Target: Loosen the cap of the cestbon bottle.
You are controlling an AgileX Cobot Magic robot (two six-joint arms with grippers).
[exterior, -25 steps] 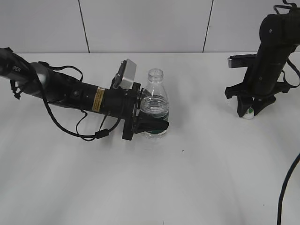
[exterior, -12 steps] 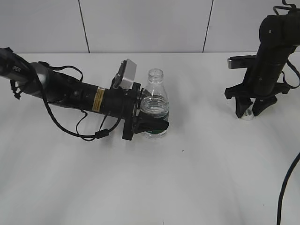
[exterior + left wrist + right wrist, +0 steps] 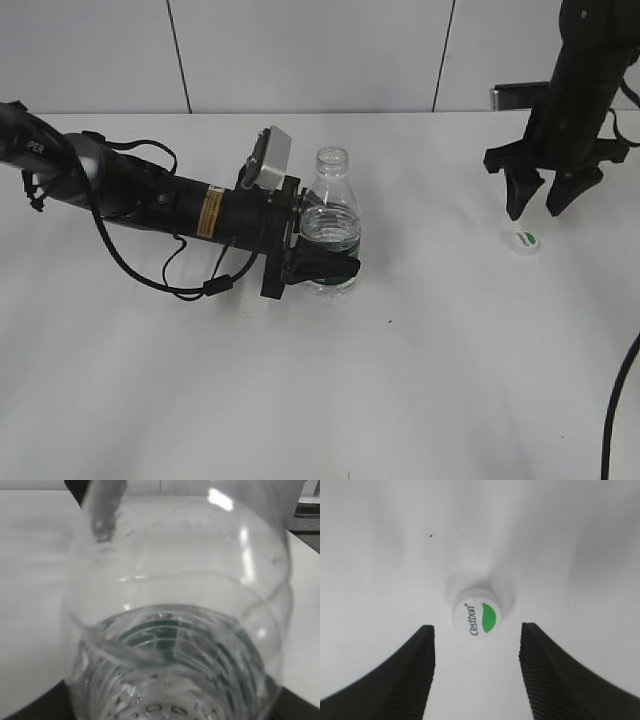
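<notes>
Exterior view: the cestbon bottle is seen standing upright on the white surface, its neck uncapped, and it is clamped low on its body, at the green label band, by the left end effector, which reaches in horizontally from the left. Water is held in the lower part of the bottle. Far to the right, the cap is seen lying on the surface with its green-marked top facing up, well apart from the bottle. The right end effector is held above the cap with its jaws spread wide and nothing between them. From the right wrist view, the cap is framed between the two dark fingers, untouched by either.
</notes>
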